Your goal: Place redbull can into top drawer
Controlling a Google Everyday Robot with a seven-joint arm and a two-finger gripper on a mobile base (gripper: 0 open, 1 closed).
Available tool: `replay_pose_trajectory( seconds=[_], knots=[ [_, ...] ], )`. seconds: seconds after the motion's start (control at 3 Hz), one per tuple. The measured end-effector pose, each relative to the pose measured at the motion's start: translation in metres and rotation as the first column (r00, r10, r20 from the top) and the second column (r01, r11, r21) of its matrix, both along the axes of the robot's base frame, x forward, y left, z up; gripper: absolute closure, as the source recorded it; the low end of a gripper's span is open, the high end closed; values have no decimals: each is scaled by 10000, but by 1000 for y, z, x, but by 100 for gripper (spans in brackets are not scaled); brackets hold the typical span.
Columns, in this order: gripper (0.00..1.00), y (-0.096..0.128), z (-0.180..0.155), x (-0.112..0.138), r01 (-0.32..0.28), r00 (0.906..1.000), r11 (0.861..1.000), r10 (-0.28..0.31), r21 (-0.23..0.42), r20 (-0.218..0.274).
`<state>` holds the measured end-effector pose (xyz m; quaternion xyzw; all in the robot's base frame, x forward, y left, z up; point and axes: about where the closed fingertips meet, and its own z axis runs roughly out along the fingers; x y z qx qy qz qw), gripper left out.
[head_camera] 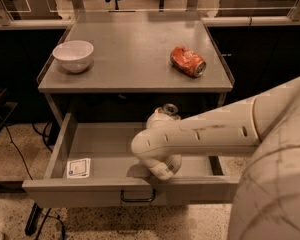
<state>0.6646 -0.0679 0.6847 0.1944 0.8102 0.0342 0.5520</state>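
Note:
The redbull can (169, 109) shows only its silver top, upright over the back of the open top drawer (90, 149); its body is hidden behind my arm. My gripper (159, 118) is right beside the can's top, on its left, mostly hidden by my white wrist and forearm (210, 131), which reach in from the right across the drawer. The drawer is grey, pulled out, with a white sticker (79, 167) at its front left and a dark wire handle (138, 198) on its front.
A white bowl (73, 55) stands at the left of the grey tabletop (130, 44). A crushed orange-red can (188, 61) lies at its right. Dark cabinets flank the table. Cables and a stand leg lie on the floor at the lower left.

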Motion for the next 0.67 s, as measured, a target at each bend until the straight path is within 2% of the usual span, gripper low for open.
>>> replay_pose_trajectory(
  seconds=[0.67],
  knots=[
    [100, 10, -9, -3, -17, 9999, 10000, 16, -29, -165]
  ],
)
